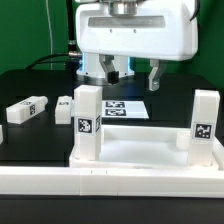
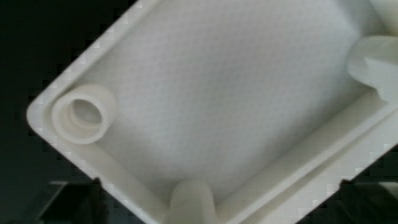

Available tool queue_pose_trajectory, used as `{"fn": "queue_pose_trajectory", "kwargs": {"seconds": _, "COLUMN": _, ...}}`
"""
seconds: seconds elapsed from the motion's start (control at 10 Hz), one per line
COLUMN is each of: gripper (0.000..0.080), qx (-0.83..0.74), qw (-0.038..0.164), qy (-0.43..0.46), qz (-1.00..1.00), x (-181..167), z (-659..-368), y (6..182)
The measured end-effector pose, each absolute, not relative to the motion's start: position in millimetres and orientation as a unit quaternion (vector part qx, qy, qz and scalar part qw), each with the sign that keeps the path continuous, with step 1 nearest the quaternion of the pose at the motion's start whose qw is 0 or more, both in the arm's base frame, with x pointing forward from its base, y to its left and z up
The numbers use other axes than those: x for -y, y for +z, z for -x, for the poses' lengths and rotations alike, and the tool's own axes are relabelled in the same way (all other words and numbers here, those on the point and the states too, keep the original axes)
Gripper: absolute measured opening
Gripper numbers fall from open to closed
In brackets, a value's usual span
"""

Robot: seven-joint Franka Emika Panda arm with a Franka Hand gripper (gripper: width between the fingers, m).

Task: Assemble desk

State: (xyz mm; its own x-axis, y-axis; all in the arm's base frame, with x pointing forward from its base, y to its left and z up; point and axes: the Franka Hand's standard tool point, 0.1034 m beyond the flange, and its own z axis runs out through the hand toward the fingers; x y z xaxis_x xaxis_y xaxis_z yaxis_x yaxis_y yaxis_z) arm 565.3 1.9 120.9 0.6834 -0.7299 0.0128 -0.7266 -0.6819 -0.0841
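White tabletop [image 1: 140, 150] sits lower centre with two legs [image 1: 88, 122] standing; gripper [image 1: 134, 74] hovers above it, fingers [image 1: 155, 78] wide and apparently empty, so the loose leg [image 1: 25, 108] at far left wants a square, centred grasp.

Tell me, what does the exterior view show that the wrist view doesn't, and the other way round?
Only the exterior view shows the open tool hanging above the table, two loose legs lying at the exterior view's left, and the marker board behind. Only the wrist view shows, close up, a round corner socket with nothing in it. Both show the white tabletop with its raised rim.
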Motion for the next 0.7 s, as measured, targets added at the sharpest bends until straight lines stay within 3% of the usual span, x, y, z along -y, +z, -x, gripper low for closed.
{"fn": "queue_pose_trajectory", "kwargs": {"seconds": 0.7, "gripper": 0.0648, "qx": -0.603, "qw": 0.048, "qy": 0.001, "qz": 0.797, "x": -7, "z": -553, "y": 108.5}}
